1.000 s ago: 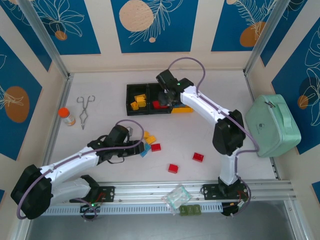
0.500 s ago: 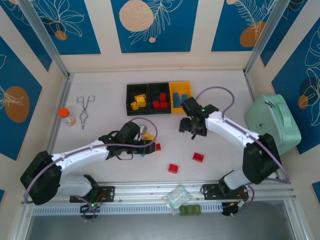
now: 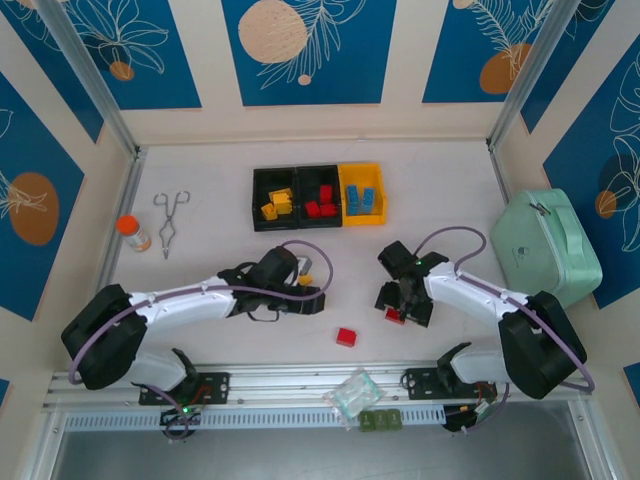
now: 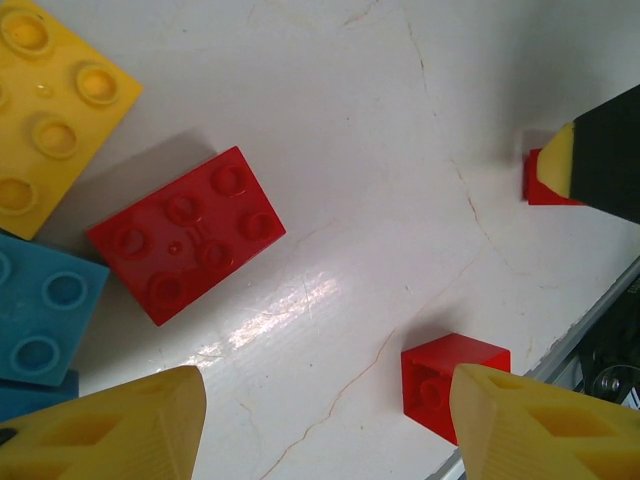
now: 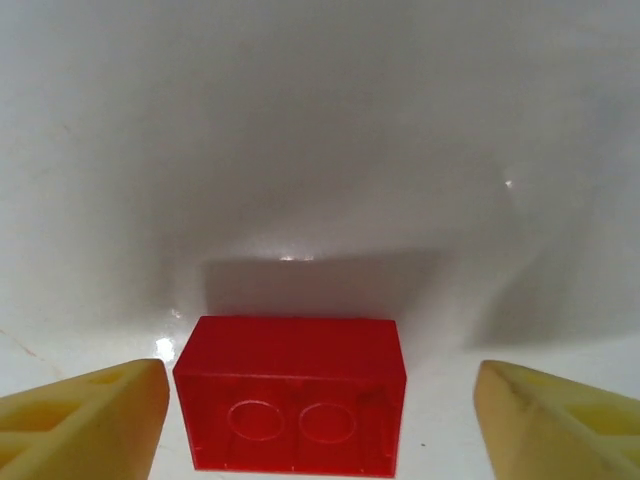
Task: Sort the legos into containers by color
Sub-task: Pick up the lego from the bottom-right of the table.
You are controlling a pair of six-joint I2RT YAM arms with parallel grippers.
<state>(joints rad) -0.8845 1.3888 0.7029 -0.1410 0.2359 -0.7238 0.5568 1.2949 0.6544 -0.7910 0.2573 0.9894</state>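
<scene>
Right hand (image 5: 320, 425) open, low over the worktop (image 5: 300, 120). One finger on each side of a red brick (image 5: 292, 400), gaps both sides, no contact.

Left hand (image 4: 330, 430) open too, nothing between its fingers. Ahead lie a larger red brick (image 4: 187, 235), a yellow brick (image 4: 50, 110) and a blue brick (image 4: 40, 320). A small red brick (image 4: 455, 385) sits by one finger, not touching.

Three joined bins (image 3: 297, 205) stand well apart at the back, with bare surface between. Mint case (image 3: 545, 250) hugs the right edge.

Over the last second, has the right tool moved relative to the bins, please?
Yes: the right tool has pulled back from the bins toward the robot, now over a red brick.
</scene>
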